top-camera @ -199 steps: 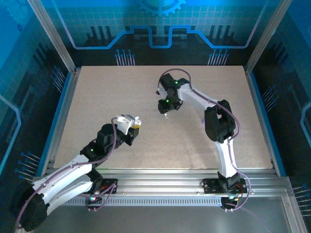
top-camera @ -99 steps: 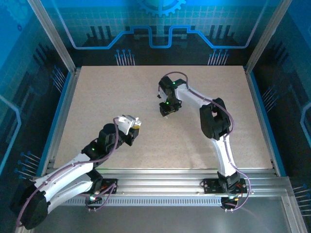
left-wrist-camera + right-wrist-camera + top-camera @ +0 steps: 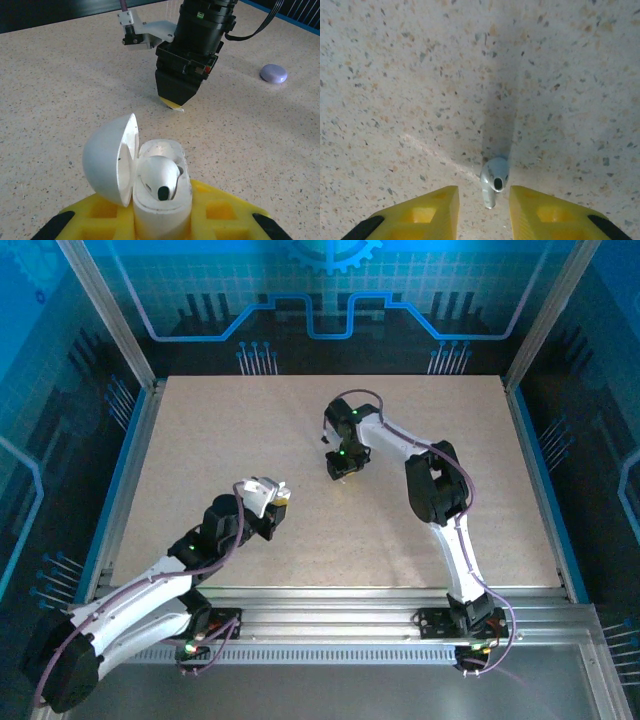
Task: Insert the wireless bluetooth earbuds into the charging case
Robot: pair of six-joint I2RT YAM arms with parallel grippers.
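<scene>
In the left wrist view, my left gripper (image 3: 161,217) is shut on the white charging case (image 3: 162,202), held upright between yellow fingers (image 3: 227,212). Its round lid (image 3: 107,160) is swung open to the left, and one white earbud (image 3: 159,176) sits in the case. From above, the left gripper (image 3: 270,503) hovers over the near left of the table. The right gripper (image 3: 340,468) points straight down at mid-table. In the right wrist view, a second earbud (image 3: 495,177) lies on the table between my right gripper's (image 3: 484,194) open yellow fingers (image 3: 432,210), with a gap on both sides.
A small pale lavender disc (image 3: 273,73) lies on the speckled tabletop (image 3: 250,430), beyond and to the right of the right gripper as the left wrist camera sees it. Blue-lit frame rails (image 3: 128,450) border the table.
The right arm has drawn in and lowered its gripper toward the table, its fingers a little narrower. The left arm has held still with the case.
</scene>
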